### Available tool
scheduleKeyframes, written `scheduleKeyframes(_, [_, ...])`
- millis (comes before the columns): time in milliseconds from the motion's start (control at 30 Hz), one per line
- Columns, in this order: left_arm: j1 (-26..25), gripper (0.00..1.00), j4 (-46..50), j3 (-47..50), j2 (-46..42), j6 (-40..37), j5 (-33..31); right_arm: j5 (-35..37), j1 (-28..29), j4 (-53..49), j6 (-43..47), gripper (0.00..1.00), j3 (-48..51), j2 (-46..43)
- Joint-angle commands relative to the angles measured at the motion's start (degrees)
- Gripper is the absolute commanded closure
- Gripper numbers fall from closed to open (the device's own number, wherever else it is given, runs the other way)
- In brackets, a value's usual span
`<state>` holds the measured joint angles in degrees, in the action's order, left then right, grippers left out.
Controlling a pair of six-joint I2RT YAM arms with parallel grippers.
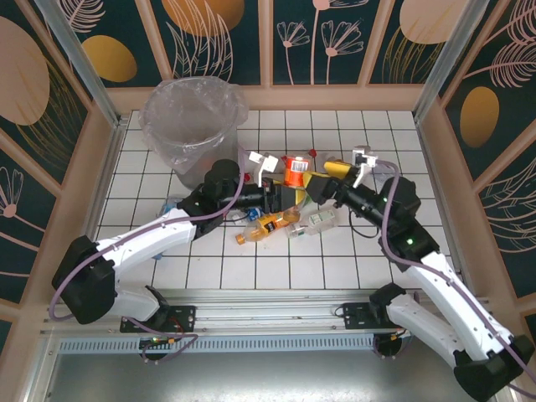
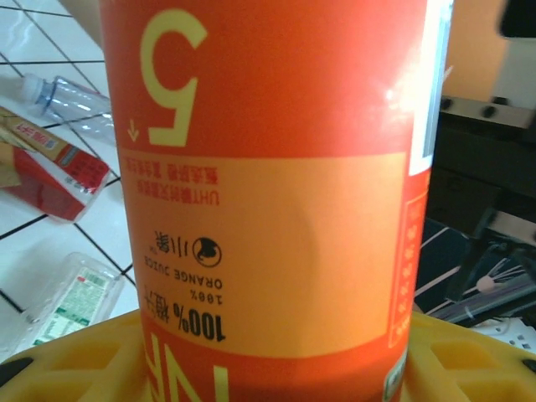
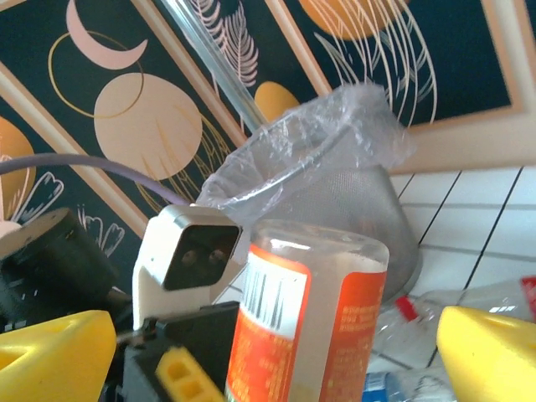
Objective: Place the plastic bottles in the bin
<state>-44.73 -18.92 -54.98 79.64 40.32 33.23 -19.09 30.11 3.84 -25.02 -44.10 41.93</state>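
Observation:
An orange-labelled juice bottle (image 1: pixel 296 172) is held upside down above the tiles, between both grippers. My left gripper (image 1: pixel 279 196) is shut on it; in the left wrist view the label (image 2: pixel 268 167) is upside down and the yellow fingers (image 2: pixel 75 360) press its sides. My right gripper (image 3: pixel 276 360) is open, its yellow fingertips (image 3: pixel 490 352) wide apart and off the same bottle (image 3: pixel 310 327). The bin (image 1: pixel 193 126), grey with a crinkled clear bag, stands at the back left (image 3: pixel 335 184). More plastic bottles lie on the tiles: an amber one (image 1: pixel 268 224) and a clear one (image 1: pixel 314 221).
A red-labelled bottle (image 2: pixel 59 172), a green-labelled one (image 2: pixel 71 297) and a clear one (image 2: pixel 71 96) lie left of the held bottle. A blue-capped bottle (image 1: pixel 172 201) lies near the bin's foot. Wooden walls (image 1: pixel 435 167) enclose the tiled table.

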Motion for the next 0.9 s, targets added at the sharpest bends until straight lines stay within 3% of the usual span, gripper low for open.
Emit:
scheduleKeyframes(0, [1.8, 0.44, 8.8, -4.5, -2.2, -3.4, -3.0, 0.2, 0.3, -2.6, 9.5, 0.01, 1.2, -4.9])
scheduleKeyframes(167, [5.6, 0.44, 18.3, -9.4, -3.6, -6.3, -5.4, -8.8, 0.3, -6.3, 18.3, 0.01, 2.4, -8.1])
scheduleKeyframes(333, [8.6, 0.44, 27.6, -15.2, -4.3, -9.0, -9.0, -12.0, 0.4, -5.6, 22.7, 0.01, 5.8, -12.2])
scheduleKeyframes(600, [14.9, 0.45, 42.1, -27.4, -1.9, -14.8, -15.5, -10.9, 0.4, -3.4, 24.4, 0.01, 8.9, -16.6])
scheduleKeyframes(867, [22.6, 0.45, 52.7, -39.2, 3.6, -23.4, -26.3, -8.8, 0.4, -3.0, 22.6, 0.01, 9.3, -16.5])
